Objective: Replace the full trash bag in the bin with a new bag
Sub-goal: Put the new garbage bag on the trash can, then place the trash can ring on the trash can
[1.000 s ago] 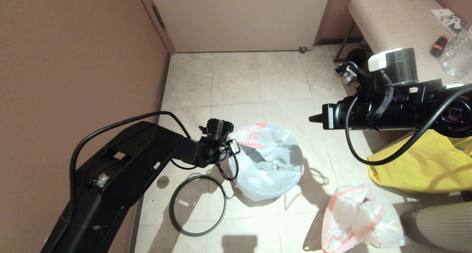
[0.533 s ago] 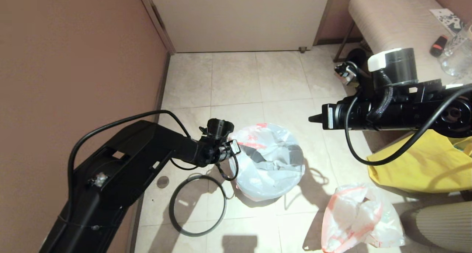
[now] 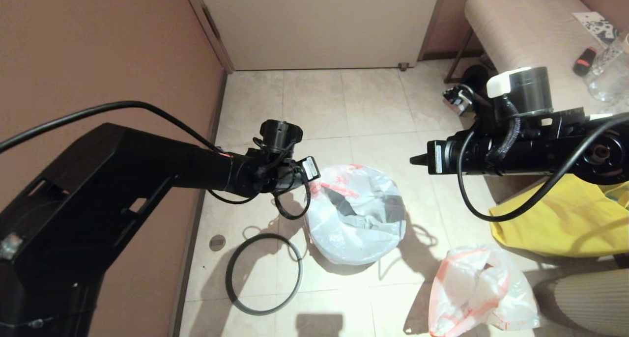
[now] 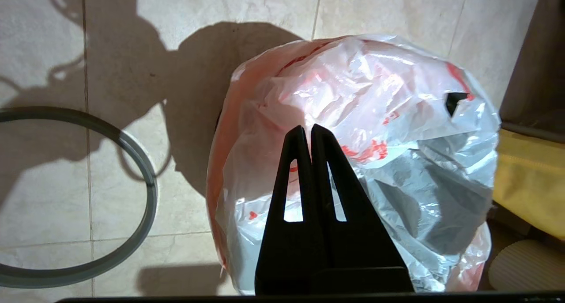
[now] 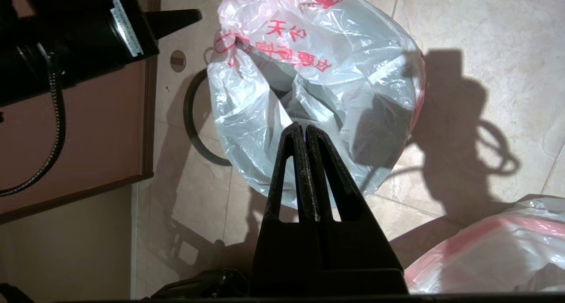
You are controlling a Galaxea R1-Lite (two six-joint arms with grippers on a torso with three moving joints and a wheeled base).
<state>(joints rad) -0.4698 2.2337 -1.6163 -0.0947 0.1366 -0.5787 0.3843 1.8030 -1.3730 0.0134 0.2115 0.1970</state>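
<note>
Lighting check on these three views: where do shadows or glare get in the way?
Head view: hard arm shadows fall on the floor tiles beside the new bag, crossing the grey hoop. Left wrist view: a big shadow darkens the tiles next to the bag, with bright glare spots on its plastic. Right wrist view: a cable-shaped shadow falls on the tiles; the red print stays readable.

New bag (image 3: 356, 214) drapes over bin; grey hoop (image 3: 264, 274) just left of bin on floor, full trash bag (image 3: 479, 290) right.
</note>
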